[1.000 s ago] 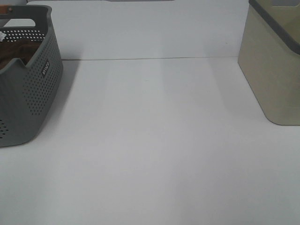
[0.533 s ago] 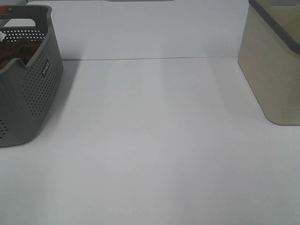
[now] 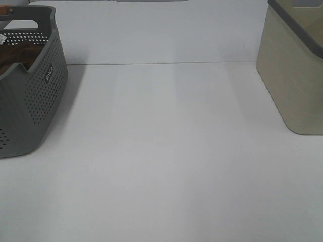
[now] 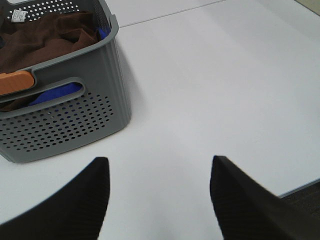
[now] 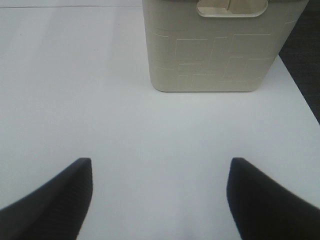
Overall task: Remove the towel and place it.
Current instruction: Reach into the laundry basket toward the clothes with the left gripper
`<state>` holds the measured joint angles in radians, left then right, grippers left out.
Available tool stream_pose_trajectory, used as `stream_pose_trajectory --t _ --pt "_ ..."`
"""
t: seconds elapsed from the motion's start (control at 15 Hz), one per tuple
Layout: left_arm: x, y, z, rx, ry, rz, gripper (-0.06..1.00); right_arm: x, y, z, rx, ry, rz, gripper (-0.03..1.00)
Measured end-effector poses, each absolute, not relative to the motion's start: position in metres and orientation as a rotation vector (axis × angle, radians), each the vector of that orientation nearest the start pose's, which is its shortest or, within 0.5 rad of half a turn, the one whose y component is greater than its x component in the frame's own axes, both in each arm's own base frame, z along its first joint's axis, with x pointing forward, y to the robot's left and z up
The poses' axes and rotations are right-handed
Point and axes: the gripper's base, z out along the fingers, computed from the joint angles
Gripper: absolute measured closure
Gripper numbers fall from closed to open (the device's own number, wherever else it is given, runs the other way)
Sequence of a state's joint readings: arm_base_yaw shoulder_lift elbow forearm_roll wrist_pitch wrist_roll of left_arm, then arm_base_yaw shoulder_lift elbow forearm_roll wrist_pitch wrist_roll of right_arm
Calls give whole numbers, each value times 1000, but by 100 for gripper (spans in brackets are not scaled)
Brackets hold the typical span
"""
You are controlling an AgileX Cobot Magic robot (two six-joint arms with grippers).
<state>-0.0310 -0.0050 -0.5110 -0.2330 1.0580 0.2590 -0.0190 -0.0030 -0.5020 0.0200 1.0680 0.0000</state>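
Observation:
The dark brown towel (image 3: 15, 54) lies crumpled inside the grey perforated basket (image 3: 43, 96) at the left of the exterior high view. It shows in the left wrist view (image 4: 47, 37) too, with a small white tag (image 4: 18, 15) at one corner. My left gripper (image 4: 157, 172) is open and empty over bare table, short of the basket (image 4: 75, 117). My right gripper (image 5: 160, 172) is open and empty, facing the beige bin (image 5: 220, 47). Neither gripper shows in the exterior high view.
A beige bin with a grey rim (image 3: 295, 70) stands at the right. Inside the grey basket lie a blue item (image 4: 55, 93) and an orange piece (image 4: 15, 83) by the handle slot. The white table (image 3: 166, 151) ends at an edge (image 4: 300, 187) near the left gripper.

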Motion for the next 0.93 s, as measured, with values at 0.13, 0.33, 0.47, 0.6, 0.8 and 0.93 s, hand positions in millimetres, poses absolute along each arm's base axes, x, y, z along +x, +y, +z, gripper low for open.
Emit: stream_pose_trajectory --t 0.13,0.33,0.47,0.6,0.8,0.93 --pt "-9 -18 282 298 1983 -135 37 -6 2 277 18 2046 12 26" --pt "3 -14 296 192 1941 -133 41 -6 2 277 18 2046 12 26" --pt "27 -12 309 108 1926 -144 42 -6 2 277 18 2046 12 26" --pt "51 -12 314 57 1934 -160 42 -6 2 277 18 2046 12 26" --pt "105 -11 332 -16 1947 -171 42 -6 2 277 18 2046 12 26" --pt "167 -11 359 -14 2011 -133 42 -6 2 277 18 2046 12 26"
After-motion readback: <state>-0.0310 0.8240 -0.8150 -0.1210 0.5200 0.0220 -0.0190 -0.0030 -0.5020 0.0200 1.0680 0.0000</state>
